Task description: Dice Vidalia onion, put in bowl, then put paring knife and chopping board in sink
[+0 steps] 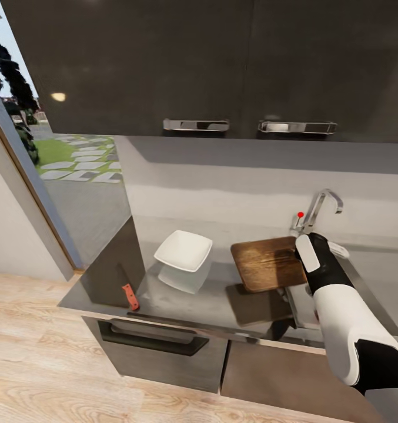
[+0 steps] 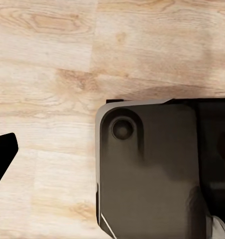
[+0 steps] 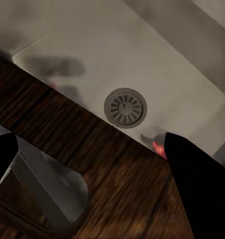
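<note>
Colours: chopping board (image 1: 268,263) dark brown w/ wood grain, bowl (image 1: 183,251) white, paring knife (image 1: 130,296) handle red, countertop (image 1: 193,299) glossy dark grey, sink (image 3: 157,84) matte grey, tap (image 1: 316,212) chrome w/ red knob.

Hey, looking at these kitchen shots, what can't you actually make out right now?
- Bowl contents: head view, none to make out, the inside is visible and empty.
- Paring knife blade: head view, dark against the glossy countertop, hard to trace.
- Sink basin: head view, chopping board and right arm cover it.
- Right tool: right wrist view, fingers cut off by the edges; it seems open.
- Left tool: state cannot be told.
</note>
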Controlling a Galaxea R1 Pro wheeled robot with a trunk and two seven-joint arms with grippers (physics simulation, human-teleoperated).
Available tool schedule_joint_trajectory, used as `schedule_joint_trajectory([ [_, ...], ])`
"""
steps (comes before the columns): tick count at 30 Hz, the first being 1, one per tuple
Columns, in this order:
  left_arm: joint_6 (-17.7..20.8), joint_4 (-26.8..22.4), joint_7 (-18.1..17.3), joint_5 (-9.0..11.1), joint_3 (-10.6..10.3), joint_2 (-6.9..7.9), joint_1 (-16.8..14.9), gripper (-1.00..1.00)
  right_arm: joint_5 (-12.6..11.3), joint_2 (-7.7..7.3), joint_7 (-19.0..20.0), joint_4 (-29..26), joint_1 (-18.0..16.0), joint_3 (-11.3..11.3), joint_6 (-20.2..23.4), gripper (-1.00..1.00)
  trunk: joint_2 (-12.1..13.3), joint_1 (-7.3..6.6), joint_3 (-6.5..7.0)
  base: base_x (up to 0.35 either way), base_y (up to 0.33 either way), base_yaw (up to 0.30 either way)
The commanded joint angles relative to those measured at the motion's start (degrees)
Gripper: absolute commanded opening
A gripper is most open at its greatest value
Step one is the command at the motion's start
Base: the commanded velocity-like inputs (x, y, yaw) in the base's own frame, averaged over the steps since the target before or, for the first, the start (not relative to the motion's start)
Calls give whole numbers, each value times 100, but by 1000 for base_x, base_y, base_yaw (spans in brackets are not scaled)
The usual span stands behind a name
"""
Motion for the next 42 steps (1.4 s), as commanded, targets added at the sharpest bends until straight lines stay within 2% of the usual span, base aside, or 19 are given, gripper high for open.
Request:
schedule_joint_trajectory([
  [1,-6,-9,-10,2,3,1,2,100,-51,1,-72,9,-5,2,1,-100,-11,3,-10,0,88,0],
  [8,-6,-8,-11,1,3,1,2,100,-66,6,-338,206,-10,-11,-101,-100,-11,3,-10,0,228,0],
  [16,-6,-8,-11,1,3,1,0,100,-71,4,-356,469,-4,-24,-292,-100,-11,3,-10,0,286,0],
  [17,-6,-8,-11,1,3,1,1,100,-73,2,-356,583,-4,-30,-501,-100,-11,3,-10,0,289,0],
  [19,-6,-8,-11,-1,2,1,0,100,-75,-2,-356,587,-4,-51,-507,-100,-11,3,-10,0,289,0],
  [22,-6,-7,-15,-2,-3,1,0,100,-76,-17,-356,590,-5,-174,-512,-100,-11,3,-10,0,242,0],
  [28,-6,-8,-19,-3,-5,-17,2,100,-70,-38,-356,592,-4,-712,-521,-100,-11,3,-10,0,52,0],
  [31,-6,-8,-19,-3,-4,-25,3,100,-66,-96,-362,592,-2,-850,-638,-100,-11,3,-10,0,6,0],
  [42,-6,0,-19,-3,-6,-26,3,100,-59,-169,-482,626,-2,-869,-889,-100,-11,3,-10,0,0,0],
])
